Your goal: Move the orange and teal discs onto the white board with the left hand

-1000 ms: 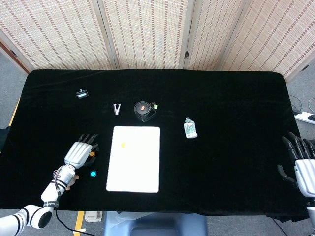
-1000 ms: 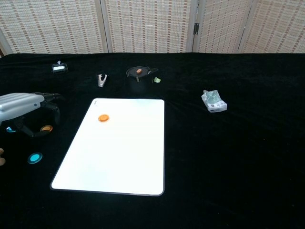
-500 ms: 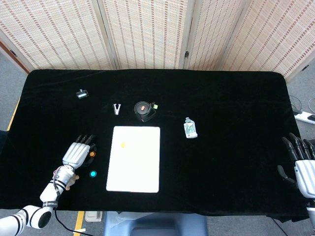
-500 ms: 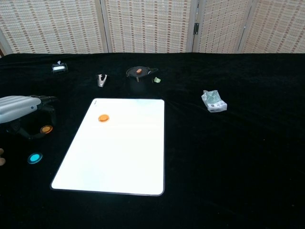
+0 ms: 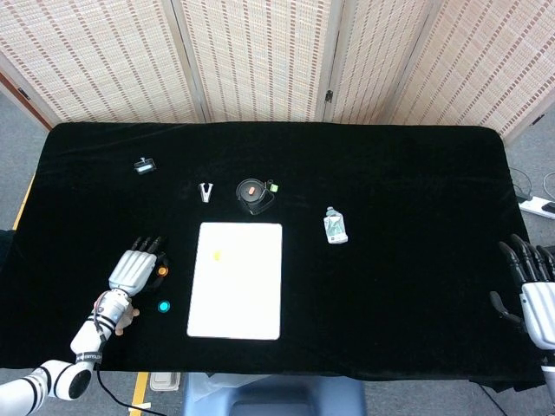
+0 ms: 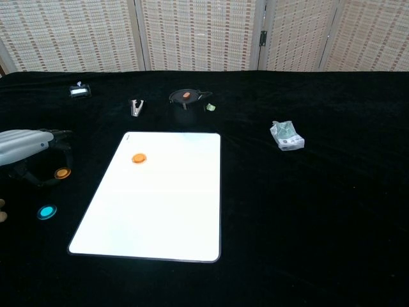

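Partly complete. One orange disc (image 6: 138, 158) already on board (image 6: 160, 204), near its upper left. Remaining off board, just left of it: second orange disc (image 6: 62, 173), teal disc (image 6: 46, 212). Left hand (image 6: 24, 146) over second orange disc, fingers apart, empty. Right hand (image 5: 533, 286) far right of board, idle, holding nothing.

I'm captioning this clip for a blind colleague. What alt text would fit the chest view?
The robot's left hand hovers at the left edge of a black table, beside an orange disc and above a teal disc, both off the white board. Another orange disc lies on the board; small items sit farther back.
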`<state>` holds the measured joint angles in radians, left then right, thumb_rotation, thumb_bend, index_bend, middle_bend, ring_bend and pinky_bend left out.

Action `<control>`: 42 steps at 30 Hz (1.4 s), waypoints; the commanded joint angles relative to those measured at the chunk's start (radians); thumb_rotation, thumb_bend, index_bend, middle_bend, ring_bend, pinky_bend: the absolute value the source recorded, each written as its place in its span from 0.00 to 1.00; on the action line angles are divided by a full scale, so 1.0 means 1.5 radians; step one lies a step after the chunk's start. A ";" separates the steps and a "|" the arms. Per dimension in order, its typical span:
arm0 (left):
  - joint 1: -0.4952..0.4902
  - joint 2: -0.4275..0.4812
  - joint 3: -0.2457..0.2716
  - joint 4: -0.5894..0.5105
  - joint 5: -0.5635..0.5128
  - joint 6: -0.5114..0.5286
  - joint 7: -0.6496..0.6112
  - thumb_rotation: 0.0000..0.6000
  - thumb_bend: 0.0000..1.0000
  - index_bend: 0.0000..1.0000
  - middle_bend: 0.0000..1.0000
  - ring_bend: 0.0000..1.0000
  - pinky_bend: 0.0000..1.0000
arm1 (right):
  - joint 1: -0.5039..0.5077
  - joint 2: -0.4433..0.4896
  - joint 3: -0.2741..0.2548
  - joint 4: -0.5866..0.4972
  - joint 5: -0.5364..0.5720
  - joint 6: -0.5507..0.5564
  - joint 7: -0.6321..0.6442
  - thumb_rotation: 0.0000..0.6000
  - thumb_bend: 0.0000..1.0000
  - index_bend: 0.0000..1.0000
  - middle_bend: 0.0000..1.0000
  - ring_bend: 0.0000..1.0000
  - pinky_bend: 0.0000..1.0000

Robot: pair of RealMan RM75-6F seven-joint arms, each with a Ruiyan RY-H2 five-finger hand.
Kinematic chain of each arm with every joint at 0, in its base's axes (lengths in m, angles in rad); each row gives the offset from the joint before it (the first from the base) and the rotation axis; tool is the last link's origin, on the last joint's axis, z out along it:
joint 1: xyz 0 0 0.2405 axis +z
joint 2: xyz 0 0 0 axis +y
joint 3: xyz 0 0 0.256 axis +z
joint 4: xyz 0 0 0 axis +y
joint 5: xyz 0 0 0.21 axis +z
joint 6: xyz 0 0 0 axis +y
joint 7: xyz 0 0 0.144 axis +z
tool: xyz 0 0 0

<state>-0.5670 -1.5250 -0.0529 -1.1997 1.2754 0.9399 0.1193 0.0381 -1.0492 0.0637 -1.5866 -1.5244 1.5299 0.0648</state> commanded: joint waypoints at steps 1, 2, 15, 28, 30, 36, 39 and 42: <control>0.000 -0.002 -0.001 0.004 0.001 0.000 -0.002 1.00 0.44 0.49 0.08 0.00 0.00 | 0.000 0.000 0.000 0.000 0.000 0.000 0.001 1.00 0.43 0.00 0.00 0.00 0.00; 0.000 -0.003 -0.002 0.005 0.002 0.000 -0.002 1.00 0.44 0.50 0.08 0.00 0.00 | 0.000 0.000 0.000 0.000 0.000 0.000 0.001 1.00 0.43 0.00 0.00 0.00 0.00; -0.030 0.024 -0.027 -0.060 0.020 -0.009 -0.003 1.00 0.44 0.52 0.08 0.00 0.00 | 0.000 -0.001 0.001 0.002 0.000 0.002 0.000 1.00 0.43 0.00 0.00 0.00 0.00; -0.126 -0.017 -0.077 -0.104 -0.001 -0.073 0.051 1.00 0.44 0.51 0.08 0.00 0.00 | -0.006 -0.001 0.000 0.012 0.006 0.003 0.011 1.00 0.43 0.00 0.00 0.00 0.00; -0.138 -0.029 -0.083 -0.098 -0.013 -0.084 0.060 1.00 0.44 0.51 0.08 0.00 0.00 | -0.006 -0.001 0.000 0.014 0.008 0.003 0.013 1.00 0.43 0.00 0.00 0.00 0.00; -0.173 -0.066 -0.094 -0.068 -0.050 -0.109 0.093 1.00 0.44 0.50 0.08 0.00 0.00 | -0.007 -0.001 0.001 0.019 0.011 0.001 0.018 1.00 0.43 0.00 0.00 0.00 0.00; -0.187 -0.081 -0.096 -0.052 -0.070 -0.118 0.113 1.00 0.44 0.50 0.08 0.00 0.00 | -0.007 -0.003 0.001 0.023 0.012 -0.001 0.021 1.00 0.43 0.00 0.00 0.00 0.00; -0.196 -0.093 -0.097 -0.038 -0.090 -0.123 0.130 1.00 0.44 0.50 0.08 0.00 0.00 | -0.006 -0.003 0.001 0.025 0.013 -0.004 0.023 1.00 0.43 0.00 0.00 0.00 0.00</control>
<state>-0.8536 -1.6562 -0.1971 -1.2639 1.1515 0.7607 0.3063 0.0291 -1.0543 0.0653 -1.5484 -1.5044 1.5237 0.0999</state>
